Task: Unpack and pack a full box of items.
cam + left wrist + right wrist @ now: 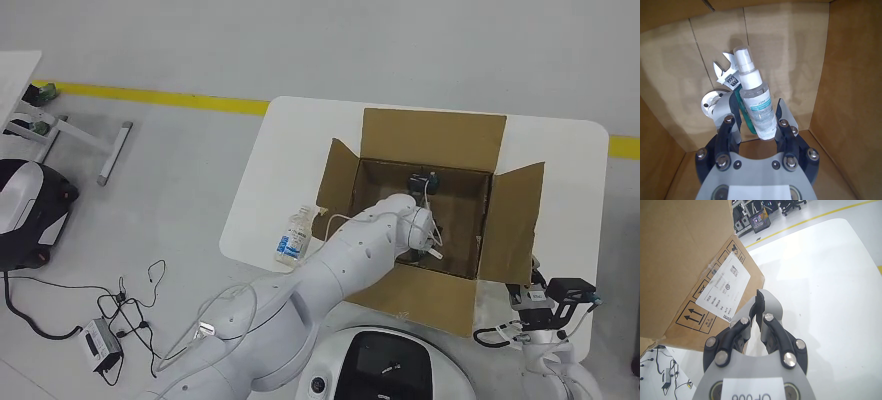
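**Right gripper** [758, 300]: nearest the robot, over the white table [260, 190] at the near right corner of the cardboard box [430, 125]. Its 2 jaws are pressed together with nothing between them. It hangs just beside the box's outer wall, which bears a white label [723, 291].

**Cardboard box:** stands on the table with all 4 flaps folded outward.

**Left gripper** [756, 98]: lowered inside the box, jaws set around a spray bottle [759, 106]. 1 pad touches the bottle's labelled side. The green handle of an adjustable wrench [728, 73] lies between the bottle and the other pad. The jaws grip the bottle; whether the wrench handle is clamped with it cannot be told.

**Spray bottle:** clear body, white neck and transparent cap, tilted, its cap end pointing away from the gripper toward the box floor.

**Adjustable wrench:** its open steel head shows just beside the bottle's cap.

**Metal flange** [707, 105]: a round part with bolt holes, partly hidden behind 1 finger, deeper in the box.

**Clear bottle** [293, 238]: lies on the table outside the box, just beside the left flap.

**Yellow line** [150, 96]: runs along the floor beyond the table.
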Robot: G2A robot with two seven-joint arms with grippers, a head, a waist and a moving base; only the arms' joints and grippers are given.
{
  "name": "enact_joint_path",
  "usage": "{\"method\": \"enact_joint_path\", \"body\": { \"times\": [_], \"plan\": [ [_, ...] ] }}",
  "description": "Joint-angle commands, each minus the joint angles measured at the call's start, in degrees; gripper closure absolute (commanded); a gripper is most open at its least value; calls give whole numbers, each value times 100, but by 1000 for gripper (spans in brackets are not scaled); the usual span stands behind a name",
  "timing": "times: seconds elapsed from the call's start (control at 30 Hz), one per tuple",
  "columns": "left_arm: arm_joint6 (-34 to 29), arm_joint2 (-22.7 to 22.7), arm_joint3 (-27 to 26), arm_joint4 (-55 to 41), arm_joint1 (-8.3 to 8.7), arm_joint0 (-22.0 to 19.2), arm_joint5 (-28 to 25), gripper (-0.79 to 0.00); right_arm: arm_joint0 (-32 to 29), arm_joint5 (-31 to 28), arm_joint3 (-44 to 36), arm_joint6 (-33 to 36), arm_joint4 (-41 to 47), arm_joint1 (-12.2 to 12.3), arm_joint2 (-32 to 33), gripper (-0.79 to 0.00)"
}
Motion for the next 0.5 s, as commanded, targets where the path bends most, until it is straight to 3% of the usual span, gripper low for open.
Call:
{"method": "enact_joint_path", "body": {
  "times": [0.0, 0.47],
  "plan": [
    [11, -9, 39, 16, -22, -2, -13, -400, 0, 0, 0, 0, 0, 0, 0, 0],
    [70, -94, 415, 39, -176, -29, -173, -400, 0, 0, 0, 0, 0, 0, 0, 0]
  ]
}}
